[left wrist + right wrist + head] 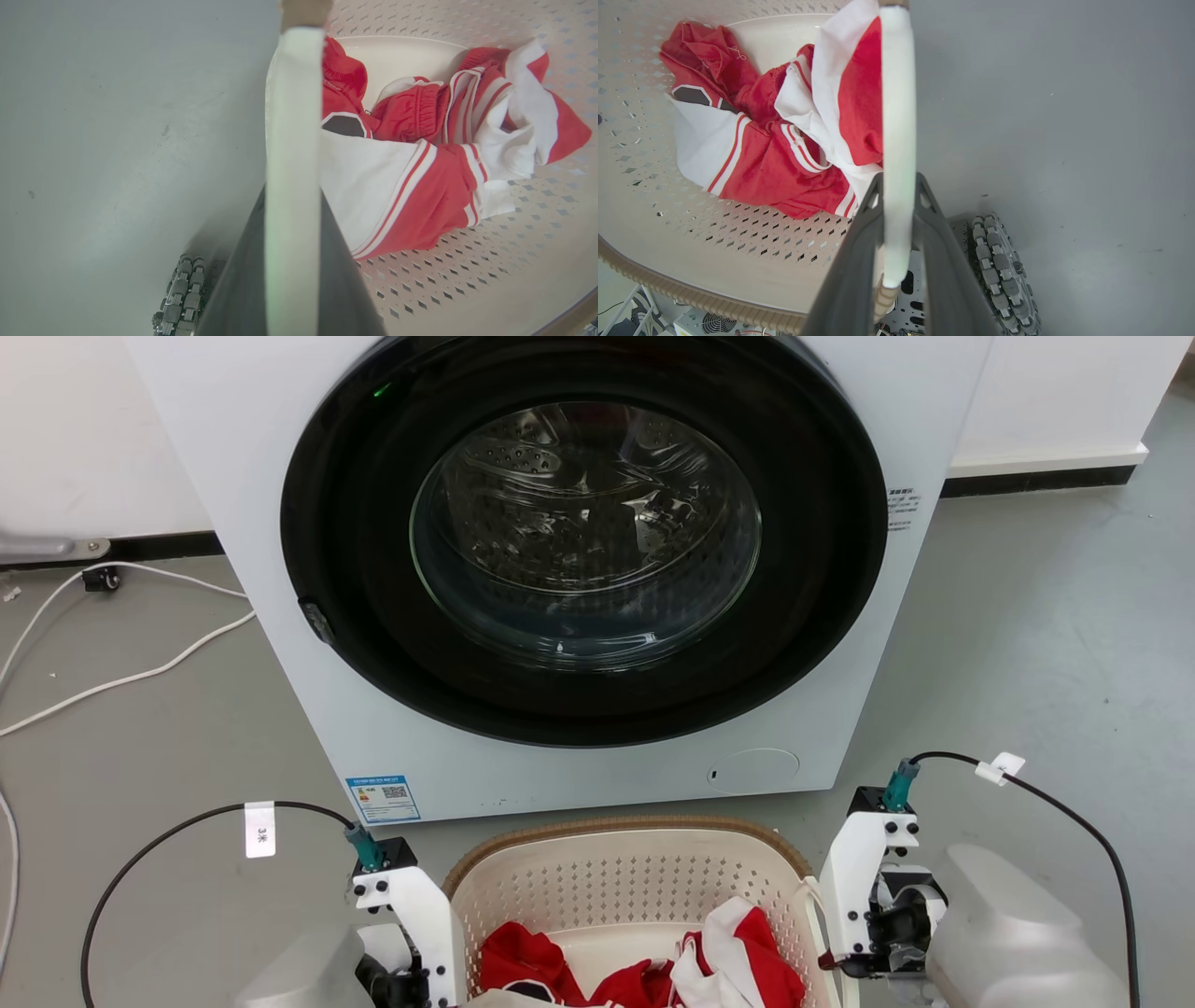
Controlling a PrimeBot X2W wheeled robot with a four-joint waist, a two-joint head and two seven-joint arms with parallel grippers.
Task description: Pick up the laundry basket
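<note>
Floor (1027, 644) lies open either side of the laundry basket (616, 824), whose rim nears the washer (579, 765). One white handle (292, 116) is pinched by the left claw (292, 196), the other by the right claw (899, 182). Wrist views show the red-white clothes (411, 186) whole; head view crops them.

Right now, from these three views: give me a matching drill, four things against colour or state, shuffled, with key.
Things:
1. laundry basket
2. clothes
3. washer door
4. left end effector

Colour or state:
A. shut on a white handle
B. black ring round clear glass
C. red and white, lying in the basket
D. cream, perforated walls, brown rim

Pairs: 1-D, 2-C, 3-B, 4-A
</note>
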